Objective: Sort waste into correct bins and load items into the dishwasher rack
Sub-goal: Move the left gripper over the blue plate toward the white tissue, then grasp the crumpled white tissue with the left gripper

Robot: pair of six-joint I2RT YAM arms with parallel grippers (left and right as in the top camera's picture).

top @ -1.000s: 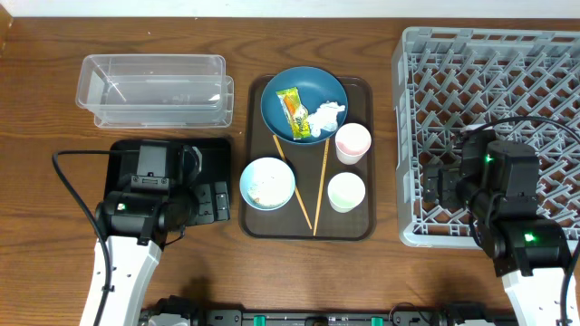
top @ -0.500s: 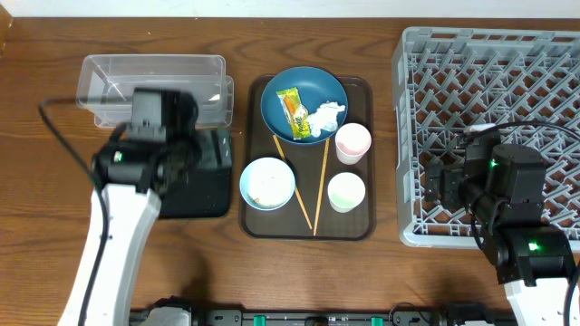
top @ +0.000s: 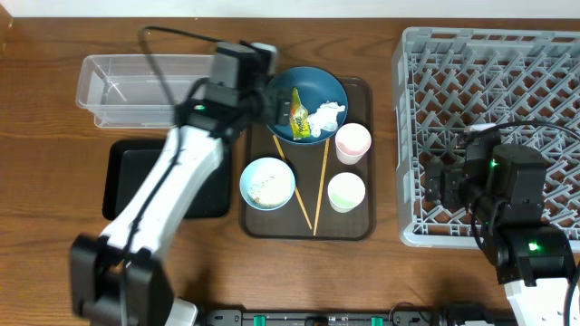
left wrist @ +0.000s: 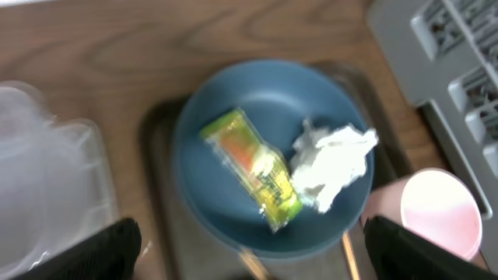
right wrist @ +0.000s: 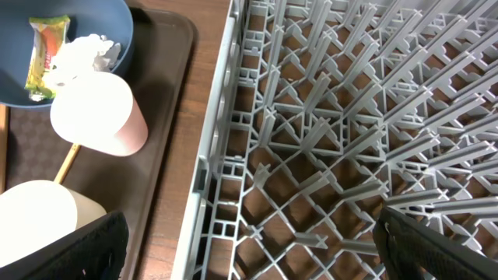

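Two dark fingertips [left wrist: 109, 249] of the left gripper [left wrist: 257, 253] stand wide apart at the bottom corners of the wrist view, holding nothing, above the plate [left wrist: 257, 93]. On the plate the wrapper [left wrist: 253, 171] lies slantwise, with the tissue [left wrist: 331, 163] touching its right side. The pink cup [left wrist: 440, 210] stands just beside the plate on the brown tray [left wrist: 156, 132], and the tub [left wrist: 47, 171] sits to the left on the table [top: 54, 226]. From overhead, the bowl [top: 266, 184] holds a few pale specks, the chopsticks [top: 320, 186] lie in a V between it and the white cup [top: 346, 192], and the black tray [top: 122, 177] sits below the tub. The right gripper [right wrist: 257, 257] is likewise spread wide and empty, over the left edge of the rack [right wrist: 350, 117], which holds nothing.
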